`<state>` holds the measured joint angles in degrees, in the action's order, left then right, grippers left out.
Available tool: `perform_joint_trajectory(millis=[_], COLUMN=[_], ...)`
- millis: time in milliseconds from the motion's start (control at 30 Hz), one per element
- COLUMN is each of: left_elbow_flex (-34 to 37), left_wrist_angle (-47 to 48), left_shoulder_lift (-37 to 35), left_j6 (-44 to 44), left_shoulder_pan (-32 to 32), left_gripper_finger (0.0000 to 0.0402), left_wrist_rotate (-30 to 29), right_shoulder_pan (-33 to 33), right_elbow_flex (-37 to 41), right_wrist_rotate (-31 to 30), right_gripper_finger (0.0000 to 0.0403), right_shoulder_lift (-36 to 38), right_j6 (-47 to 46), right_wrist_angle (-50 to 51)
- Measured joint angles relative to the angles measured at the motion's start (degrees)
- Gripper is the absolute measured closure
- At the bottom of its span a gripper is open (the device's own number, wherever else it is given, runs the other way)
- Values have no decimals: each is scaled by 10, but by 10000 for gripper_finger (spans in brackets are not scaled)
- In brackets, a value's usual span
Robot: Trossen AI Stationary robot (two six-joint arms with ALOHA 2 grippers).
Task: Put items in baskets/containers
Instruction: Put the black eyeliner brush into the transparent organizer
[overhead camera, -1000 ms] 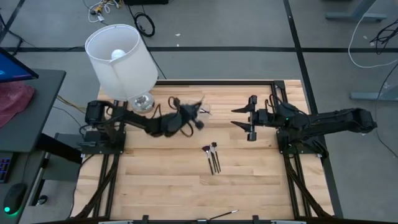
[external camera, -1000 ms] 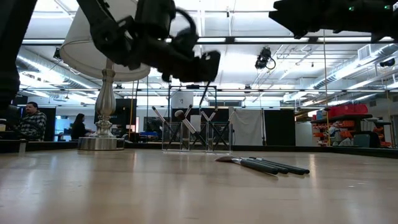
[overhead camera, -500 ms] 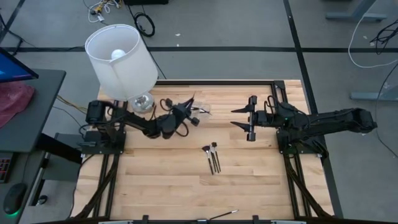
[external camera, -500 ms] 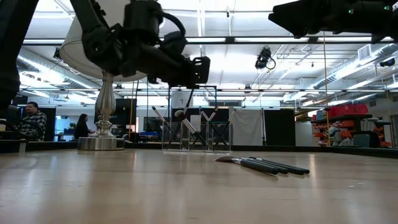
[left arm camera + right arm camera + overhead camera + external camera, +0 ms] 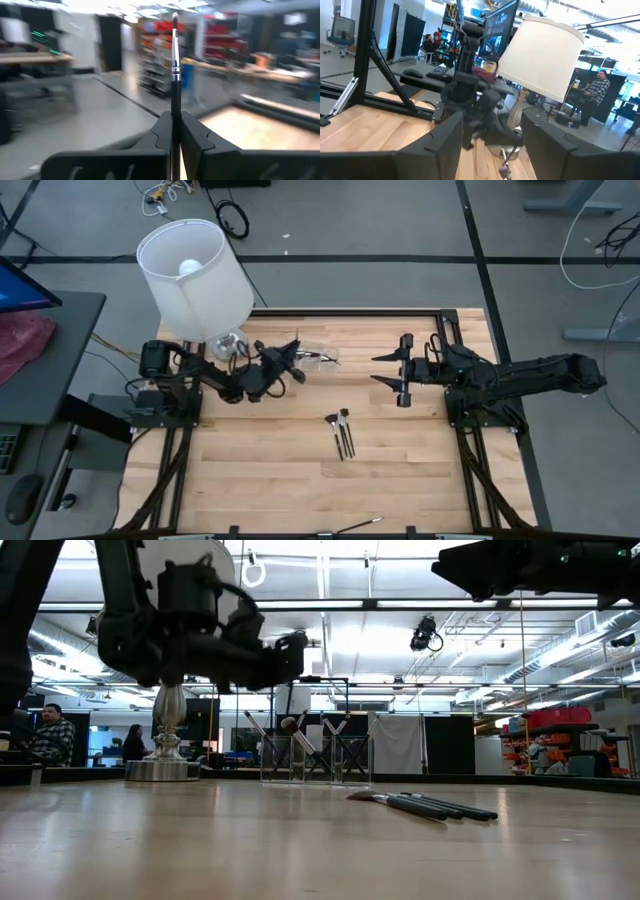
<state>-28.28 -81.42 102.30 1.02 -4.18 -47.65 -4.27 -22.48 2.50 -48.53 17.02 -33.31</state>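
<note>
I've got a brush [image 5: 174,60] pinched in my left gripper [image 5: 174,125], jaws closed tight on the upper part of its dark handle, the metal collar and small tip standing straight out ahead of the fingers [image 5: 161,131]. Judging by how thin it is, this thing weighs next to nothing and is stiff along its length, but a smooth round handle like that could swivel or slip in the pinch. Best hold is mid-handle, clear of the bristles, which I'd expect to be soft and easy to splay.

From above, the left gripper [image 5: 285,360] sits up over the bench [image 5: 270,470] near the lamp [image 5: 195,275], just beside the clear container [image 5: 318,352].

Low view shows that container [image 5: 316,760] standing on the bench with several brushes already leaning inside it, tips up, crossing one another. Exact count I can't make out.

Three more brushes [image 5: 342,432] lie together mid-bench, well apart from the container, and one stray brush [image 5: 360,525] rests at the near edge.

My right gripper [image 5: 398,375] hangs off to the side, jaws spread wide, holding nothing.
</note>
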Motion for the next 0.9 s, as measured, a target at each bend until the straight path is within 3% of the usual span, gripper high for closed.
perform_joint_trajectory(millis=[67, 200, 500, 633, 733, 900], left_elbow_flex=[0, -12, -17, -17, -17, -17], left_wrist_angle=[-1, 3, 12, 63, 115, 123], left_shoulder_lift=[6, 15, 20, 20, 20, 20], left_j6=[-14, -1, 32, 28, -4, -4], left_shoulder_pan=[-18, -39, -48, -64, -78, -84], left_gripper_finger=[385, 385, 385, 385, 385, 385], left_wrist_rotate=[33, 44, 20, 21, 52, 66], right_shoulder_pan=[0, 0, 0, 0, 0, 0], right_elbow_flex=[0, 0, 0, 0, 0, 0], right_wrist_rotate=[0, 0, 0, 1, 1, 1], right_gripper_finger=[199, 199, 199, 199, 199, 199], right_shoulder_lift=[0, 0, 0, 0, 0, 0], right_j6=[0, 0, 0, 0, 0, 1], right_wrist_angle=[-1, 0, 4, 4, 4, 4])
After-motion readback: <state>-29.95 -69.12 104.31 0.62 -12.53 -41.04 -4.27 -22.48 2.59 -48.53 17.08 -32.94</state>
